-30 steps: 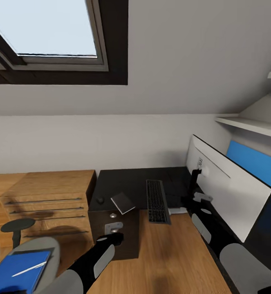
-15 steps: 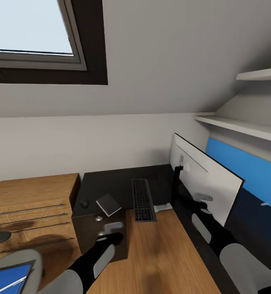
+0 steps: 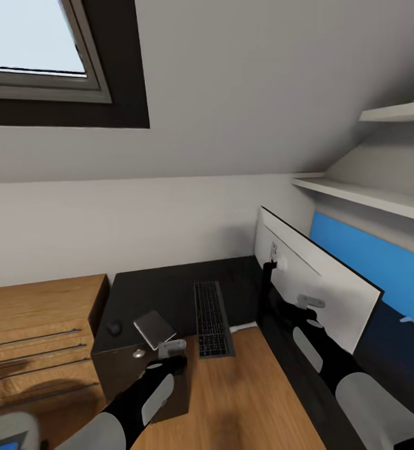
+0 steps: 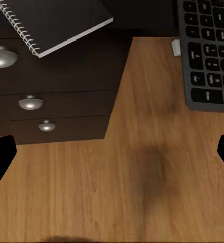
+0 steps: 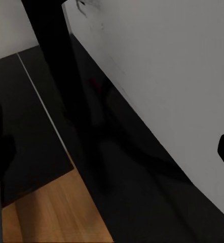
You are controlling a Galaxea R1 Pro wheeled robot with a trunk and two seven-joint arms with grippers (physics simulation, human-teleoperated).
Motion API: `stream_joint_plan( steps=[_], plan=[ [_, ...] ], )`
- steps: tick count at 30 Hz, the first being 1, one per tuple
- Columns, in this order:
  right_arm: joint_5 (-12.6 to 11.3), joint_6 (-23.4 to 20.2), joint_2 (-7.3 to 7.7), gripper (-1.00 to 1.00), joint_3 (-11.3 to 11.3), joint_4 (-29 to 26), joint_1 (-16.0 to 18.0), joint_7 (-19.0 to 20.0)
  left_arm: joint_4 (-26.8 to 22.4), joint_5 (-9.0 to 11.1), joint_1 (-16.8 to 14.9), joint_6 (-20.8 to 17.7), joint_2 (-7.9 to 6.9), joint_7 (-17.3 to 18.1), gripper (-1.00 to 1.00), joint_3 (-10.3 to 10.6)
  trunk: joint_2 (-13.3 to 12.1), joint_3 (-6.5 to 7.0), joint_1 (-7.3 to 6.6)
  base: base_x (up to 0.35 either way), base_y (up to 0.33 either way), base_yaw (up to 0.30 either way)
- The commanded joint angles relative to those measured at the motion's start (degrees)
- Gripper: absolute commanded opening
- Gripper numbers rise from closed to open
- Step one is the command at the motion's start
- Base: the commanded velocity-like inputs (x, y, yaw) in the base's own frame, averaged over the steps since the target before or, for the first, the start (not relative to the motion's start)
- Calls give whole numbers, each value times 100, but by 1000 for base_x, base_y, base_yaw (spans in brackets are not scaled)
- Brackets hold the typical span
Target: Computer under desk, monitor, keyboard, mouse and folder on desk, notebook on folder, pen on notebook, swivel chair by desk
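The room was lit evenly and softly, with daylight admitted through the skylight [image 3: 32, 44]. A faint blurred shadow was cast on the wood floor [image 4: 152, 167]. Slight softness was seen in the right wrist view.

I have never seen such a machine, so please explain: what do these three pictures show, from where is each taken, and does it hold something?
It is a simulated robot with two arms, each ending in a claw. The large picture comes from a camera on its head, looking down over both arms: left claw, right claw.

The other two come from cameras near each claw, looking along its fingers. The dark tips at the picture edges are those fingers, set wide apart with the furniture and floor in view beyond. Both claws are open and hold nothing.

On the black desk lie a keyboard, whose near end juts past the edge, a spiral notebook doing the same, and a small dark mouse. The monitor stands there, its white back toward us. Below the notebook are the drawers.
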State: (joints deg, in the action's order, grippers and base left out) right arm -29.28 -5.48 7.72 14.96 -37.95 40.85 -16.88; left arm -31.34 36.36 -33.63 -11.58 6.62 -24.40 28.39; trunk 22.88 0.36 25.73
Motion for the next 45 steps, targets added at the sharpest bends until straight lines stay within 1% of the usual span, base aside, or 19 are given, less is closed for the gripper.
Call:
stream_joint_plan(
  steps=[1,5,14,20,27,35,45],
  plan=[
    [-34,-24,8,100,42,-9,2,-53,-10,38,-3,-17,-17,-47,100,36,4,-3,6,320,0,-3],
    [-34,-24,3,100,42,-5,2,-53,-11,38,-3,-19,-31,-47,100,36,4,-3,6,260,0,-2],
    [-34,-24,1,100,42,-2,2,-53,-14,38,-3,-20,-47,-47,100,30,4,-2,6,31,0,-23],
    [-34,-24,1,100,42,-2,2,-53,-30,40,-3,-14,-70,-47,100,27,4,6,6,3,0,-188],
    [-34,-24,1,100,42,-2,2,-53,-71,88,-3,-11,-130,-47,100,28,4,14,6,0,0,-250],
    [-34,-24,1,100,42,-2,2,-53,-73,98,-3,-11,-135,-47,100,40,4,4,6,0,0,-241],
    [-34,-24,1,100,43,-2,2,-56,-74,99,-3,-18,-135,-47,100,39,4,1,6,115,0,-32]
  ],
)
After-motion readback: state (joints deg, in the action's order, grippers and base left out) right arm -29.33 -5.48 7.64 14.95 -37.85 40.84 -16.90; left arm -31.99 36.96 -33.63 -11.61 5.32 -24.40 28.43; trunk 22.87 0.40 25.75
